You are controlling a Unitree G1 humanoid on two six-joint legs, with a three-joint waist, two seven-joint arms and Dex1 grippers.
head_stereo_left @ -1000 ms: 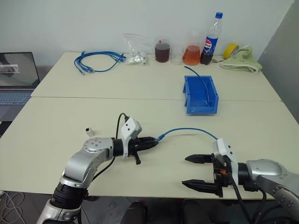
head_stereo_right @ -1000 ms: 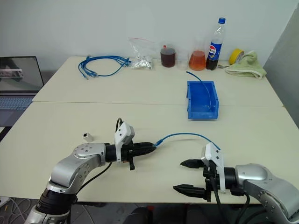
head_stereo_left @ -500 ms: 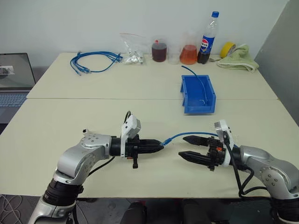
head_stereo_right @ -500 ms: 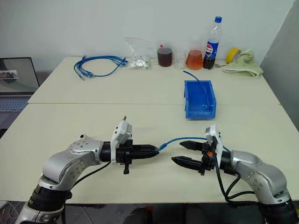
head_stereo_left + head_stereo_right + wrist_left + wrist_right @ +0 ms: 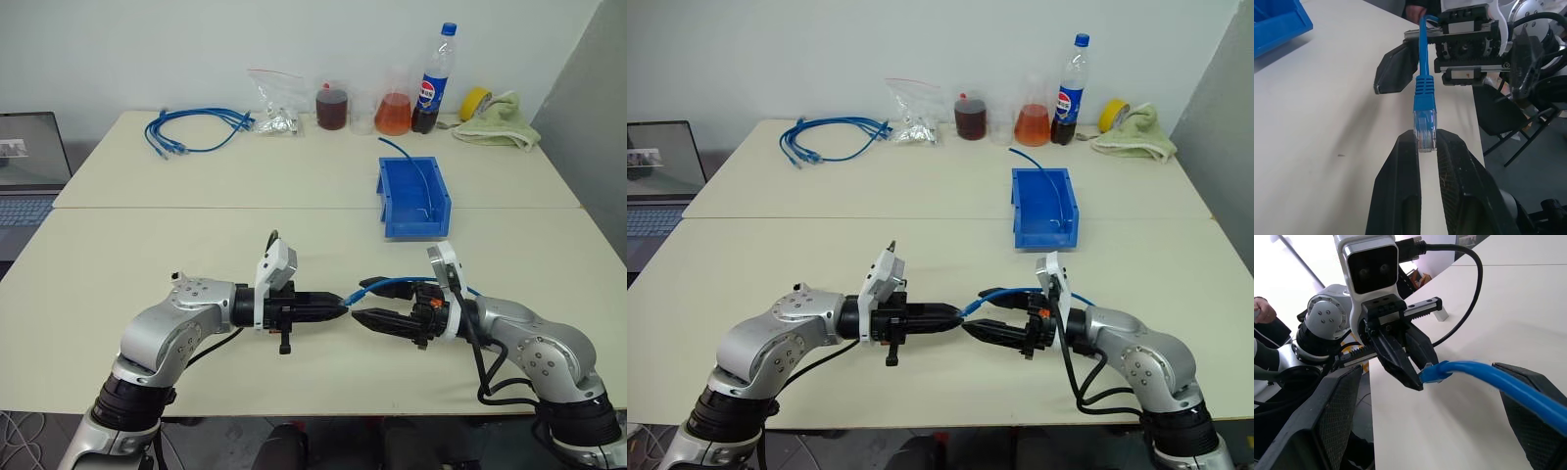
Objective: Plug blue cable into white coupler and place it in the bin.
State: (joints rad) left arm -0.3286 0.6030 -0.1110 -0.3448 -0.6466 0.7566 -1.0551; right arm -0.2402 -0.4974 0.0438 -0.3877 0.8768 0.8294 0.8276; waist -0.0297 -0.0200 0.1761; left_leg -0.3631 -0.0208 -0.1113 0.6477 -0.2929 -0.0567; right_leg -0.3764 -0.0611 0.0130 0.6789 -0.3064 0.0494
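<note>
The broad cream-coloured table (image 5: 147, 255) runs across the room, with an open grey laptop (image 5: 29, 162) just off its left edge. Towards the back, right of centre, sits the small blue rectangular plastic bin (image 5: 415, 201), a thin blue wire arching out of it. Behind it along the far edge stand a cola bottle with a blue cap (image 5: 429, 80), two jars of brown and orange liquid, a roll of yellow tape and a crumpled pale green cloth (image 5: 500, 122); further left lie a clear plastic bag of small parts (image 5: 274, 103) and a looped bundle of blue cables (image 5: 196, 130). Above the near table the two arms meet tip to tip. The left gripper (image 5: 1425, 144) is clenched on the clear plug end of the single thin blue cable (image 5: 392, 285), which curves back towards the right arm. The right gripper (image 5: 377, 306) stands spread wide, its black fingers (image 5: 1339, 406) either side of that cable without pinching it.
</note>
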